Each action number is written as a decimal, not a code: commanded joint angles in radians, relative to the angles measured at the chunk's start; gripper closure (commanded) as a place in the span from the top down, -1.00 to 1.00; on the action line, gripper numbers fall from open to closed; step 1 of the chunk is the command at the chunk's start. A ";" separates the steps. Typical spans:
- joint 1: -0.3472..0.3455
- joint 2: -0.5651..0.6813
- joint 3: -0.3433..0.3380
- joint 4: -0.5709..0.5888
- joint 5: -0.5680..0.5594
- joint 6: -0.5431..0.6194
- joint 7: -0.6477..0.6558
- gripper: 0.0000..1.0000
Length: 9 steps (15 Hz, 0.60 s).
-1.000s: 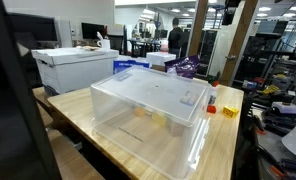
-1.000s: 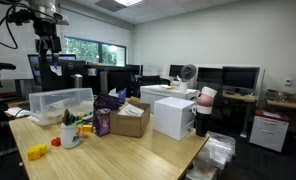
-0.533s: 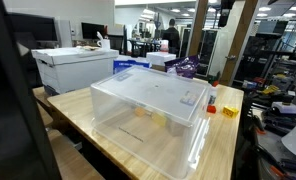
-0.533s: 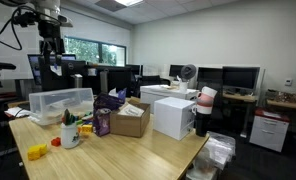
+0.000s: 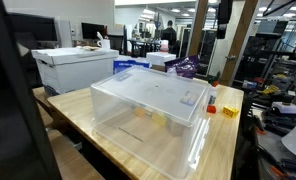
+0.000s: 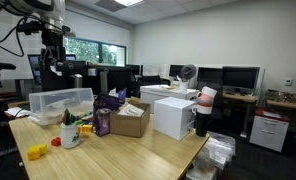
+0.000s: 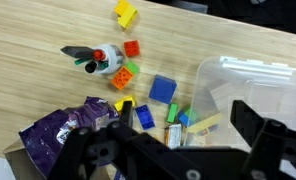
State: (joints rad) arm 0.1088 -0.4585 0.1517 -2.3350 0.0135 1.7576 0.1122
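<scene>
Hovering spread fingers [image 7: 268, 140], blue block [image 7: 163, 90] on the table far below them.

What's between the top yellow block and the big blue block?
A red block, seen in the wrist view; the rest of that stretch is bare table.

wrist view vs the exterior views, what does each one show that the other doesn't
Only the wrist view: the blue block and the small loose blocks around it, seen from straight above. Only the exterior views: the monitors behind. Both: the open hand, the clear bin, the cup of markers, the purple bag and the yellow block.
</scene>
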 commanded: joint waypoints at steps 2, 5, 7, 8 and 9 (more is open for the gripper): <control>-0.007 0.055 0.007 0.001 -0.037 0.102 0.013 1.00; -0.010 0.077 -0.003 -0.008 -0.038 0.154 0.008 1.00; -0.008 0.084 -0.013 -0.013 -0.018 0.182 0.008 1.00; -0.006 0.087 -0.019 -0.015 -0.004 0.195 0.004 1.00; -0.003 0.090 -0.026 -0.014 0.014 0.206 -0.002 1.00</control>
State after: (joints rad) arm 0.1068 -0.3754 0.1399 -2.3374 -0.0044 1.9133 0.1122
